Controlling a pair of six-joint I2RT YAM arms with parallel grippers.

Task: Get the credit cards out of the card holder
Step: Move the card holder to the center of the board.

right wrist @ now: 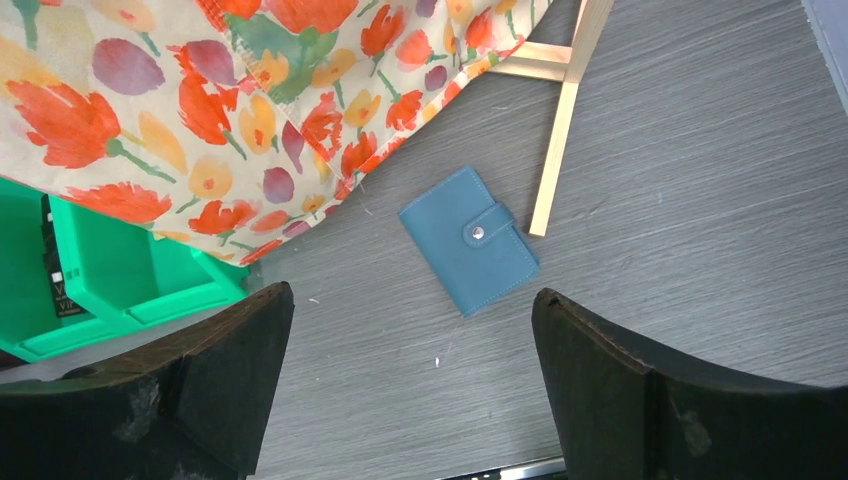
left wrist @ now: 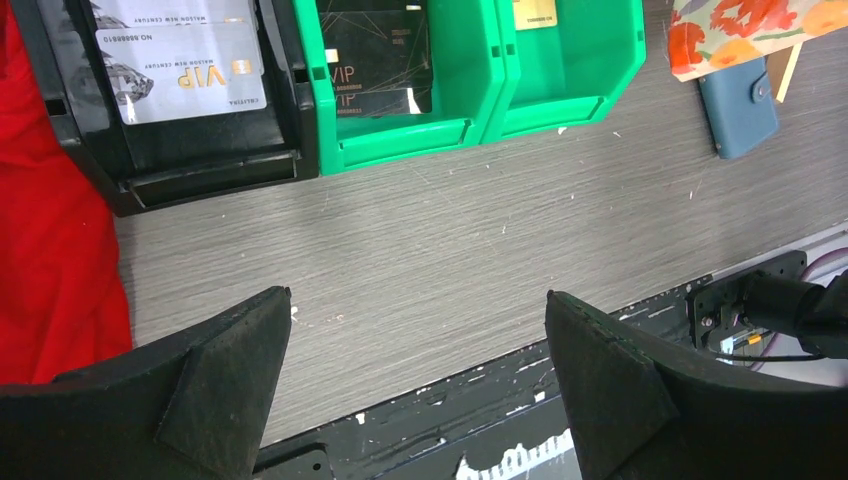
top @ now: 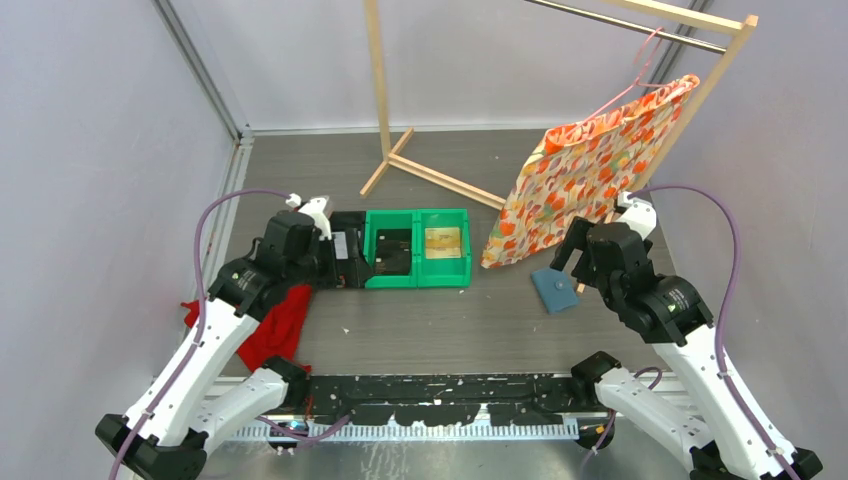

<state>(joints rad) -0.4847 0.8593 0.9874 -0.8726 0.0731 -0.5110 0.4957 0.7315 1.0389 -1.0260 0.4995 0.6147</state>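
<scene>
Nearest, the left gripper (left wrist: 415, 320) hangs over the bare table (left wrist: 450, 240) just in front of the green bins (left wrist: 400, 140). Its jaws are wide apart and hold nothing. A red cloth (left wrist: 50, 230) lies crumpled to the left of the bins, on their near side.

To the right of the bins and well apart from them, the card holder (right wrist: 468, 252) lies flat on the table. It is folded closed with its tab snapped (so any cards inside are hidden). The right gripper (right wrist: 412, 300) hangs above the table close to the holder, jaws spread wide, touching nothing.

The two bins sit side by side. The left one holds a dark card (left wrist: 375, 60) and the right one a gold card (left wrist: 535, 12). A black bin (left wrist: 200, 170) butts against their left side and holds pale VIP cards (left wrist: 185, 75).

Behind the bins and to the right, a floral cloth (right wrist: 200, 100) hangs from a wooden rack (top: 380, 90), its hem near the holder.
</scene>
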